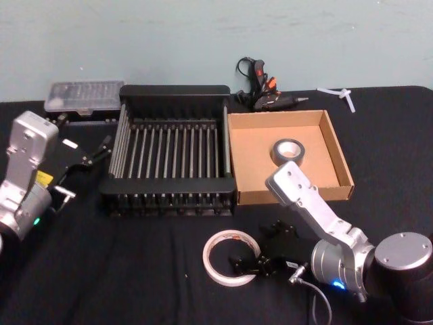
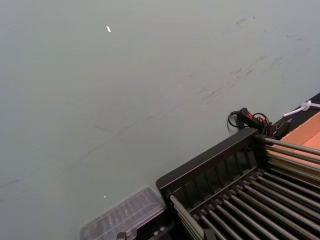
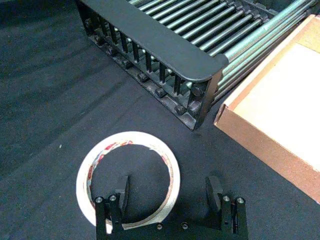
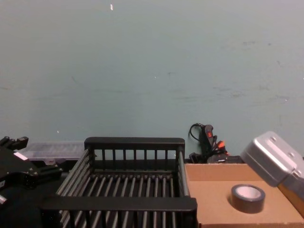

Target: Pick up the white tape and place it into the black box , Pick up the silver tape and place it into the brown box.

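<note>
At the far left the left gripper (image 1: 107, 143) hung above the black cloth beside the crate; whether its dark fingers stood apart or together I could not tell. Behind it lay one clear plastic case (image 1: 84, 96), ribbed on top. Next came the one black box (image 1: 169, 101), a plastic crate with thick top rails, slatted sides and a base of thin metal-looking rods, with nothing in it. In front of it, on the cloth, lay the single white tape (image 1: 214, 264), a wide flat ring with red marks inside its core. The right gripper (image 3: 169, 195) was down at it with jaws spread wide, one finger (image 3: 122, 190) inside the ring's hole and the other outside, so that the near side of the ring sat between them. Right of the crate, touching it, sat the one brown box (image 1: 342, 159), shallow cardboard, and inside it the one silver tape (image 1: 288, 152), a thick grey roll lying flat. Behind the boxes rested a black glue gun (image 1: 260, 91).
</note>
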You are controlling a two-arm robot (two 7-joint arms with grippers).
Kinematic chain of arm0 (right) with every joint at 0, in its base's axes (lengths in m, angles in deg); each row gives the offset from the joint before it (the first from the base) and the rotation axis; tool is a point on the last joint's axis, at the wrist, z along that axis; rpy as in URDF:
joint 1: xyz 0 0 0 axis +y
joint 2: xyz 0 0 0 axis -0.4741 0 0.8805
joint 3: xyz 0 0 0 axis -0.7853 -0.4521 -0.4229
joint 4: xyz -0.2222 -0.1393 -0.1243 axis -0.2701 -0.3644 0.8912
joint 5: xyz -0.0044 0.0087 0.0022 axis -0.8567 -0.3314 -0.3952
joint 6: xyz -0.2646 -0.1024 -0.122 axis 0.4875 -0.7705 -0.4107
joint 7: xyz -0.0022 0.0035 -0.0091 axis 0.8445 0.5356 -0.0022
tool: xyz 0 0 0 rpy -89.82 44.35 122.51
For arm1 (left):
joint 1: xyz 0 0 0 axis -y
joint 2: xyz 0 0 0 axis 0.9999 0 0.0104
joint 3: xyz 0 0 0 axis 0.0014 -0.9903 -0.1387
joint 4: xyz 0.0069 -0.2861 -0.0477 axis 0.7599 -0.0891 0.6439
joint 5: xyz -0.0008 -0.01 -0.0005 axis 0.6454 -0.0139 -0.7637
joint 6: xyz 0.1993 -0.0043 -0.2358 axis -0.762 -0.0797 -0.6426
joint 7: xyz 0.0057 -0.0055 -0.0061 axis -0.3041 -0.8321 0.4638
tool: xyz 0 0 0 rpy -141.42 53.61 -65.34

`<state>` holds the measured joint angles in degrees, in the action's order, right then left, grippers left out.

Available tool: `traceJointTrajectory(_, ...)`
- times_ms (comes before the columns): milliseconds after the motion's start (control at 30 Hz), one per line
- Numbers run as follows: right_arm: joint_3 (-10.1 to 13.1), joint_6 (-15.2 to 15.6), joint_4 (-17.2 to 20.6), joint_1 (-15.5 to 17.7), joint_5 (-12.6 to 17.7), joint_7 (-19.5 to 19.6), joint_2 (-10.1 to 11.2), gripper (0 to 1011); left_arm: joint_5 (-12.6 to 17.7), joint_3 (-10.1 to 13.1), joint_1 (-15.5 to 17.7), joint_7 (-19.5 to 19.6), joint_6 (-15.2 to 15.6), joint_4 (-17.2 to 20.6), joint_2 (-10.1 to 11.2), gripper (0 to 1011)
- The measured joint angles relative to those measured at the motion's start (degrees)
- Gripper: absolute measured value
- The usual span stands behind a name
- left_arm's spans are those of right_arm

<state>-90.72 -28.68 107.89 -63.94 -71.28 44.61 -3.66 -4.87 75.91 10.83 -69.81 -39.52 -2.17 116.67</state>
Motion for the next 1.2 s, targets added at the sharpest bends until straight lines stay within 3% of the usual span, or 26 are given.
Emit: traceJointTrajectory(1200,-0.74,-0.70,-0.76,-0.97,-1.38,-0.37,-0.48,1002,0.00,0.00,0.00,0.00,0.00,0.00,0.00,1001)
